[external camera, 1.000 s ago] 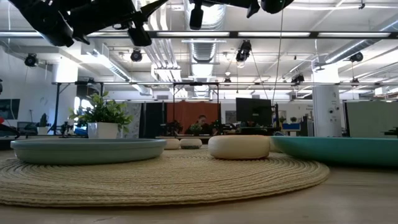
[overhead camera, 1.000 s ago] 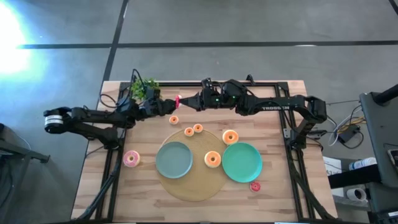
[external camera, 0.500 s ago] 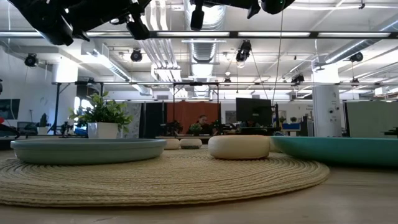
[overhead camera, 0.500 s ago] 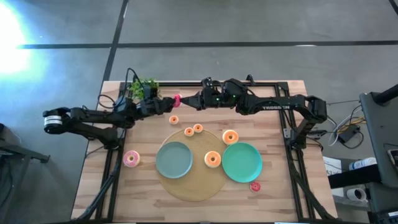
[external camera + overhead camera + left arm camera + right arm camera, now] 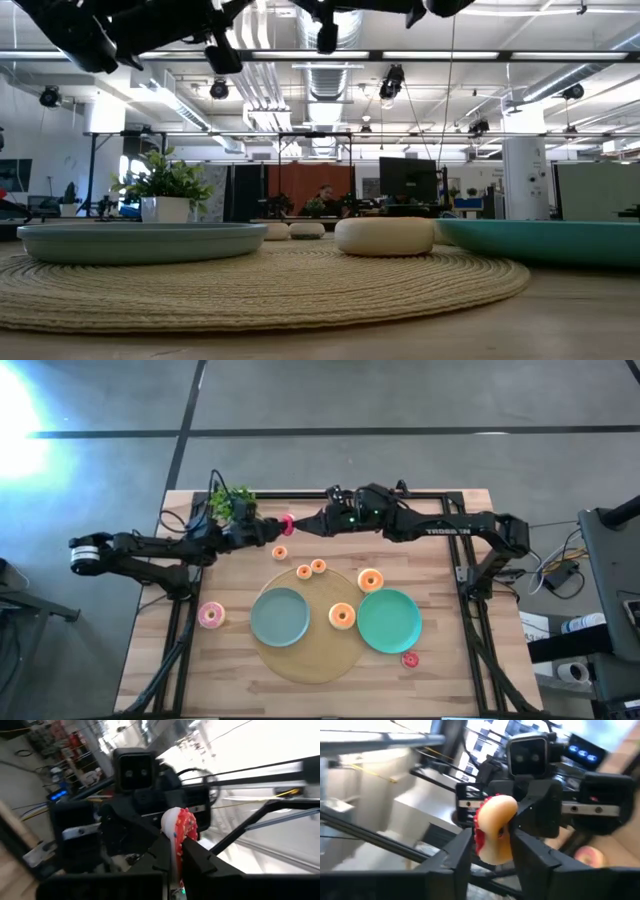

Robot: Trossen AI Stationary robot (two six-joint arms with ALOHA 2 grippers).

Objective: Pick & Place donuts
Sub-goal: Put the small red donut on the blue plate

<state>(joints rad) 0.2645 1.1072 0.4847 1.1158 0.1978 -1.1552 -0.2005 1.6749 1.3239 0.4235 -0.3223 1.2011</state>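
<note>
Both hands meet above the tabletop's [image 5: 190, 650] far edge: my left hand [image 5: 272, 527] is clamped on the red-iced donut [image 5: 287, 521], my right hand [image 5: 303, 525] spread narrowly around it. Risk, as I judge it: a slanted hold lets the donut slip and drop when we part. From above, fingers blur together; the wrist views smear, so contact with my right fingers [image 5: 457, 852] is unclear.

Two dark jointed arms; pale lettering on right arm [image 5: 440, 530], illegible; black cables.

"TROSSEN" on the right arm [image 5: 440, 531]
</note>
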